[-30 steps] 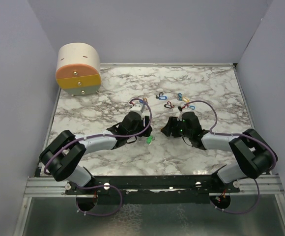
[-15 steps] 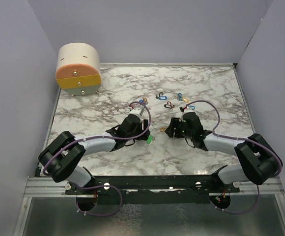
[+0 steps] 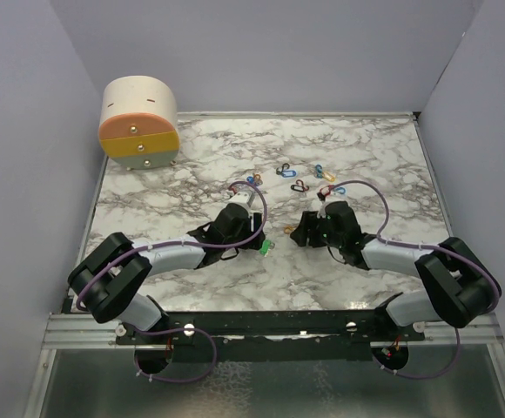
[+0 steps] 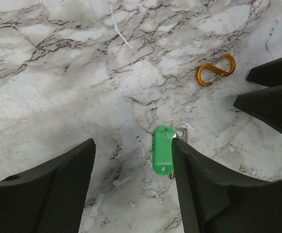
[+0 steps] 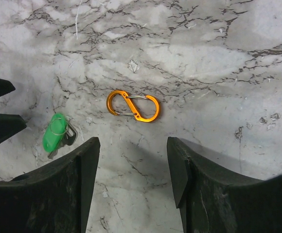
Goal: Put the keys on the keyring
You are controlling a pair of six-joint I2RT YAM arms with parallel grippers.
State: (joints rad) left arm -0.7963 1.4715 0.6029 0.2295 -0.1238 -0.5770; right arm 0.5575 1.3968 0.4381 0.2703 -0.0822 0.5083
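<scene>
Jaws both apart | green key (image 4: 163, 155) unheld | drawer box (image 3: 139, 122) seemingly shut

No text, number, brand mark or sign can be read anywhere. Nothing legible shows on the green plastic key tag (image 4: 163, 155), nor on the round cream-and-orange drawer box (image 3: 139, 124) at ten o'clock.

The green key (image 4: 163, 155) lies (partly) behind one left claw finger (image 4: 195, 187).

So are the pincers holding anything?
No, nothing. The left pincer is open, the green key lying loose on the table below it. The right pincer is open too, the orange clip loose ahead of it.
</scene>
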